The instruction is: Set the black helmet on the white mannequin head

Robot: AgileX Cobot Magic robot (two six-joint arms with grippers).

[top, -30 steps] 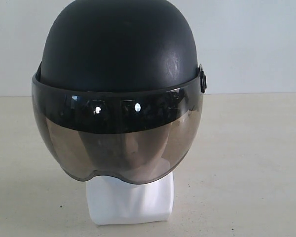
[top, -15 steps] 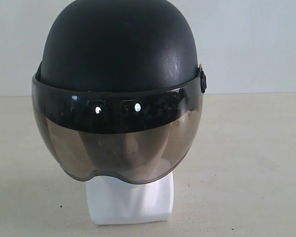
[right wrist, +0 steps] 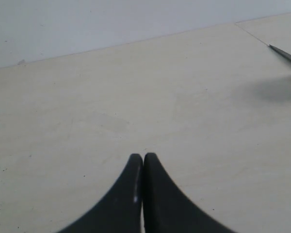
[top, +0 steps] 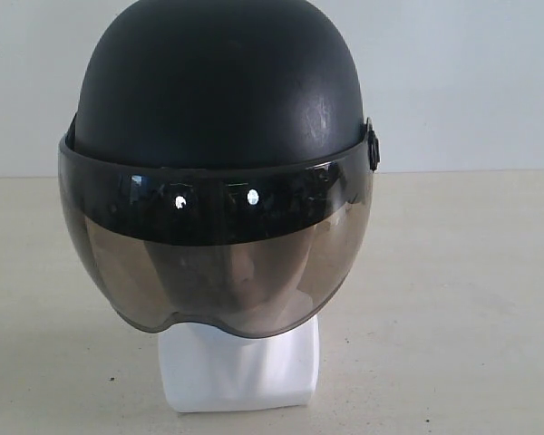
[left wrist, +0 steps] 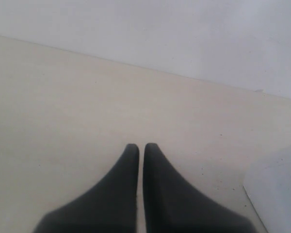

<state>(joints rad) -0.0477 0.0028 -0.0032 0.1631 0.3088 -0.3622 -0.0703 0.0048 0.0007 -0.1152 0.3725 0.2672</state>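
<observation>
Capping white mannequin head point(top: 240, 367), black helmet point(top: 218, 82) held itself; your left gripper point(left wrist: 141, 145), right gripper point(right wrist: 143, 155): jaws together, empty.

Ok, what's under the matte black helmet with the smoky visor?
The glossy white mannequin head: its blocky neck base shows below the matte black helmet, its face dimly through the tinted visor. The crown is covered.

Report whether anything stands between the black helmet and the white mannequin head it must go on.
Nothing visible does: the black helmet already sits on the white mannequin head, visor down. The left end effector and the right end effector are shut and empty above the table.
</observation>
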